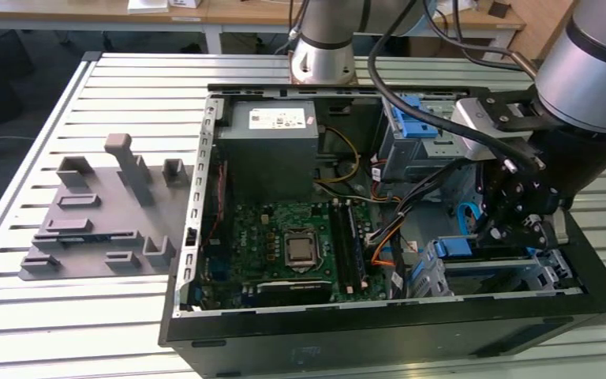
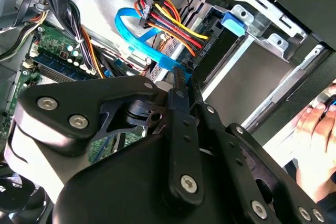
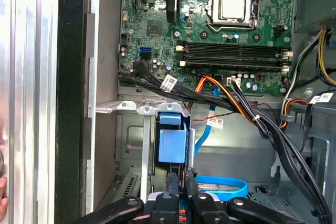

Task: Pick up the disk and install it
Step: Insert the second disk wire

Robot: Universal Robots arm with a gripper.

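pincer (image 3: 181, 179) reaches down inside the computer case (image 1: 387, 335), fingers together, near the blue-latched drive cage (image 3: 157, 145).

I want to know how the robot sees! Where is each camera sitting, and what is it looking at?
Exterior view: sits off the arm, above the table, looking down into the open computer case; the arm and gripper show at that view's right.
First wrist view: rides on the arm, looking into the case at the motherboard and blue latch; gripper shows.
Second wrist view: rides on the arm, looking past the gripper at coloured cables; a person's hand shows.
Both wrist views share the gripper and blue latch.
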